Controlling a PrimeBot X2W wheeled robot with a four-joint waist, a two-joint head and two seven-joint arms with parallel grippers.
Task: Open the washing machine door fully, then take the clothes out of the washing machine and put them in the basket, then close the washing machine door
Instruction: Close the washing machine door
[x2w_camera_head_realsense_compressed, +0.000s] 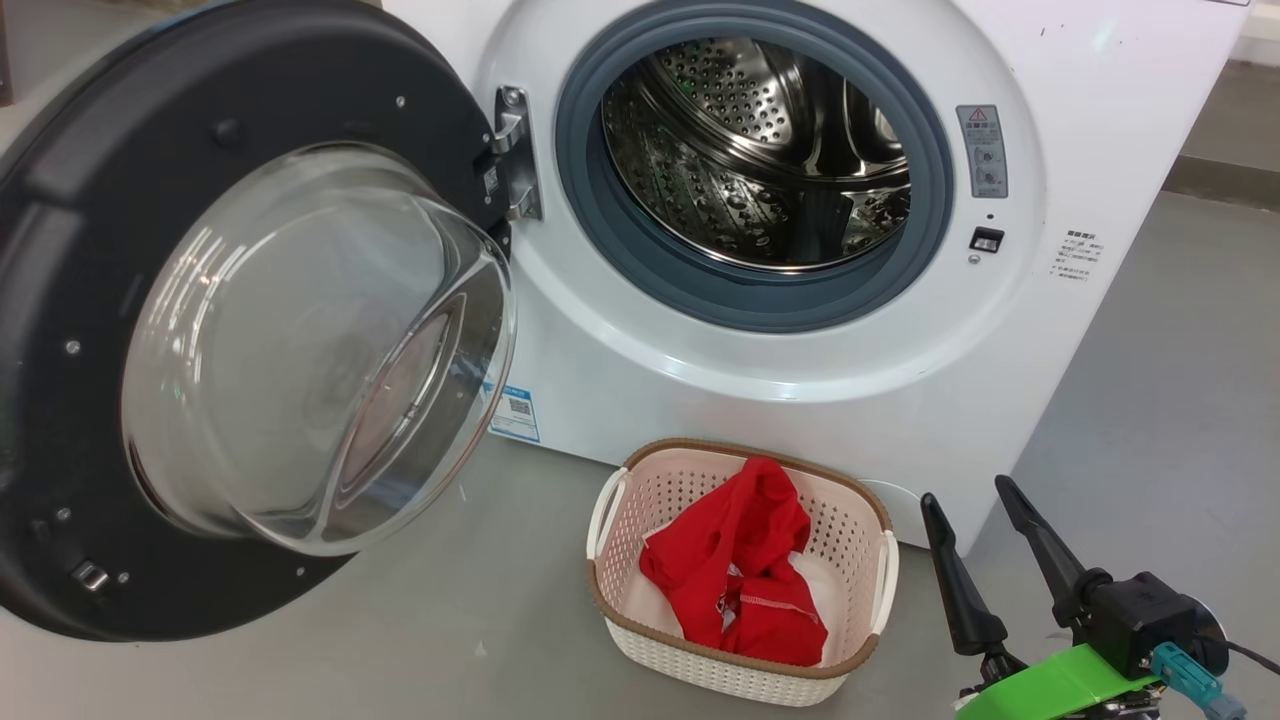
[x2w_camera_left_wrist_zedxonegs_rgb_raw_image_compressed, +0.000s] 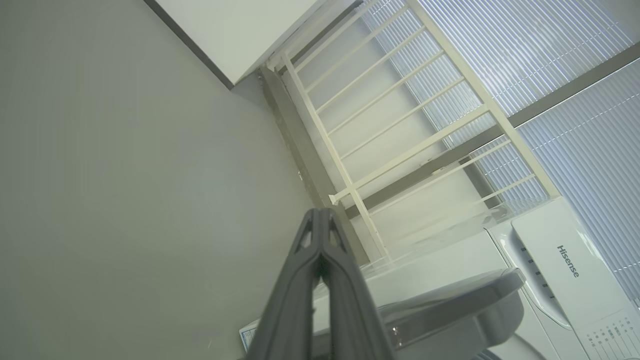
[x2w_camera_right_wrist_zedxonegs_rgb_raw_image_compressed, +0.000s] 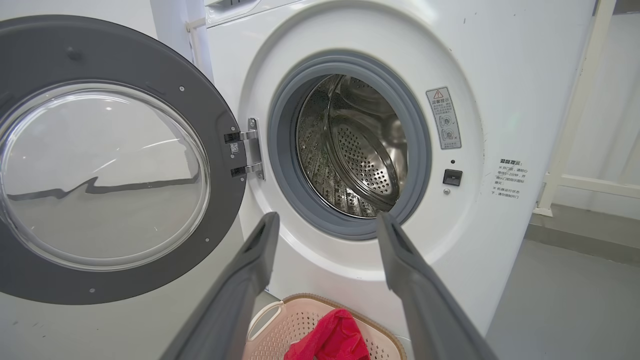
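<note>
The white washing machine stands with its steel drum bare of clothes. Its black-rimmed door with the glass bowl hangs wide open to the left; the right wrist view shows the door and drum too. Red clothes lie in the cream basket on the floor before the machine, and the clothes also show low in the right wrist view. My right gripper is open and holds nothing, right of the basket. My left gripper is shut on nothing, aimed along the floor toward a railing.
Grey floor spreads to the right of the washer and around the basket. In the left wrist view a white railing and window blinds stand behind the machine's top panel. A blue label sticker sits low on the washer front.
</note>
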